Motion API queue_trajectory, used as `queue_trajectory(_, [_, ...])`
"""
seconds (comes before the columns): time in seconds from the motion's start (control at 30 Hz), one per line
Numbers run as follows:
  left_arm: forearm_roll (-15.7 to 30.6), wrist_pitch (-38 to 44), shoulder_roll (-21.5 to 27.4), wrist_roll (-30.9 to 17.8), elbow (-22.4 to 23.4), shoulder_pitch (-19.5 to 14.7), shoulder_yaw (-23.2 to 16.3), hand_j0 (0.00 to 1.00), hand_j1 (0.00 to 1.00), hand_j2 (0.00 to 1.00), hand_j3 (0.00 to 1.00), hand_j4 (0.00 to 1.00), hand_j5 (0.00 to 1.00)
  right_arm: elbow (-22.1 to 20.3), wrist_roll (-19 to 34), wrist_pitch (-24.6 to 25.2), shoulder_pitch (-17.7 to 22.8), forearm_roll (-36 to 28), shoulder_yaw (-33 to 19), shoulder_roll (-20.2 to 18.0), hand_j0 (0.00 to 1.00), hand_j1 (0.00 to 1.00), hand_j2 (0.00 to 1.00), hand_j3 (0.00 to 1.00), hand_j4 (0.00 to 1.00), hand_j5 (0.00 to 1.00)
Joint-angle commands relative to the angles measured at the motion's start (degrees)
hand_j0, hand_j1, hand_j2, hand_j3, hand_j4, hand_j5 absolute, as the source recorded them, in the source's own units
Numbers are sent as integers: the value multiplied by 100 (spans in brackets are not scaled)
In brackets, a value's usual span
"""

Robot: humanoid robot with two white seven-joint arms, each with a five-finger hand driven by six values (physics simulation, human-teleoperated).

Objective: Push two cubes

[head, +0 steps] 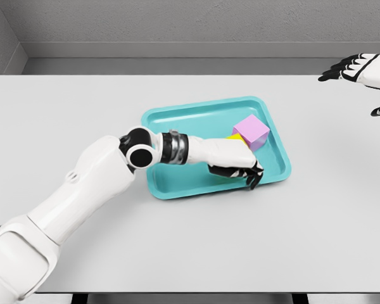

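while left hand (235, 163) touches, pink cube (251, 132) sits beyond fingers (252, 178).

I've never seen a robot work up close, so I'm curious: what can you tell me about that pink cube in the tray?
The pink cube is a plain, matte, pale pink-lilac block with sharp edges. It sits flat inside the teal tray, toward its right far corner, turned slightly so one corner faces the camera. A yellow cube, mostly hidden, lies against its left side. The left hand lies just in front of it; whether it touches the cube is unclear.
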Motion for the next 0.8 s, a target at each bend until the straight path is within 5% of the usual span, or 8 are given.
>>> queue_trajectory(0.0, [-338, -82, -13, -15, 151, 0, -27, 34, 34, 34, 34, 34, 34, 5, -3, 17, -9, -30, -3, -8, 100, 100, 100, 100, 100, 100])
queue_trajectory(0.43, [-321, -82, -66, -15, 151, -176, 25, 34, 34, 34, 34, 34, 34, -3, -3, 17, -9, -30, -3, -8, 100, 100, 100, 100, 100, 100])
queue_trajectory(0.63, [532, -82, 109, -15, -1360, -264, 69, 36, 36, 36, 36, 36, 36, -4, -3, 17, -9, -30, -3, -8, 100, 100, 100, 100, 100, 100])
queue_trajectory(0.7, [997, -82, 698, -15, -1993, -272, 535, 36, 36, 36, 36, 36, 36, -4, -3, 17, -9, -30, -3, -8, 100, 100, 100, 100, 100, 100])
queue_trajectory(0.77, [1130, -82, 1375, -15, -1889, -220, 588, 36, 36, 36, 36, 36, 36, -12, -3, 17, 0, -30, 50, -8, 100, 100, 100, 100, 100, 100])
